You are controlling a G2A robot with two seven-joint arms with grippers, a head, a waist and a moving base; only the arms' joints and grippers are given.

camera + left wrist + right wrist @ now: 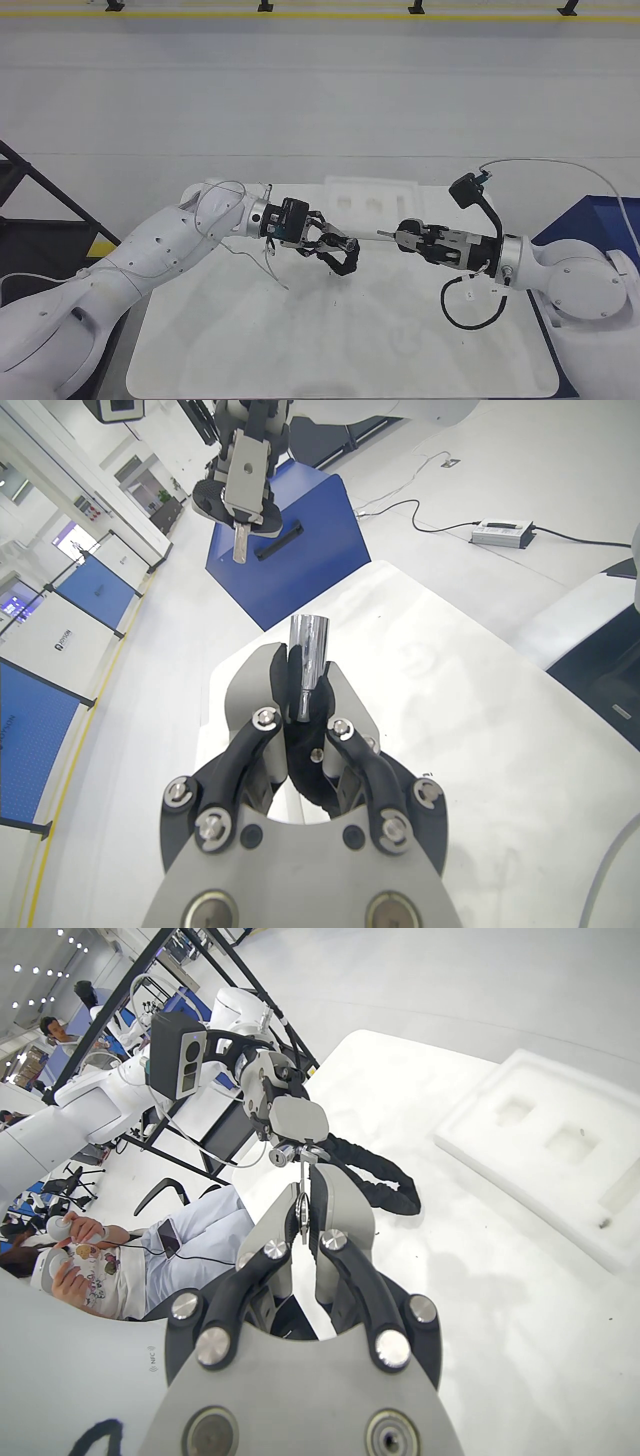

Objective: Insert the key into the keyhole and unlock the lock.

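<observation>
Lock (pixel 310 640): rear end was buried btw. pads of the left hand (pixel 303 661); keyhole (pixel 276 1157) was turned away from that hand's cam. Key (pixel 302 1175): head was mostly pinched out of sight inside the right hand (pixel 306 1190); teeth too small to tell. From above, lock was partly masked by left-hand fingers.

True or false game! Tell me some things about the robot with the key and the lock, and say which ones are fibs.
1. The right arm's jaws grip the key. True.
2. The key is inside the keyhole. False: the key is in the air, apart from the lock.
3. The lock lies on the table. False: the left arm's jaws hold it above the table.
4. A white foam tray sits on the table. True.
</observation>
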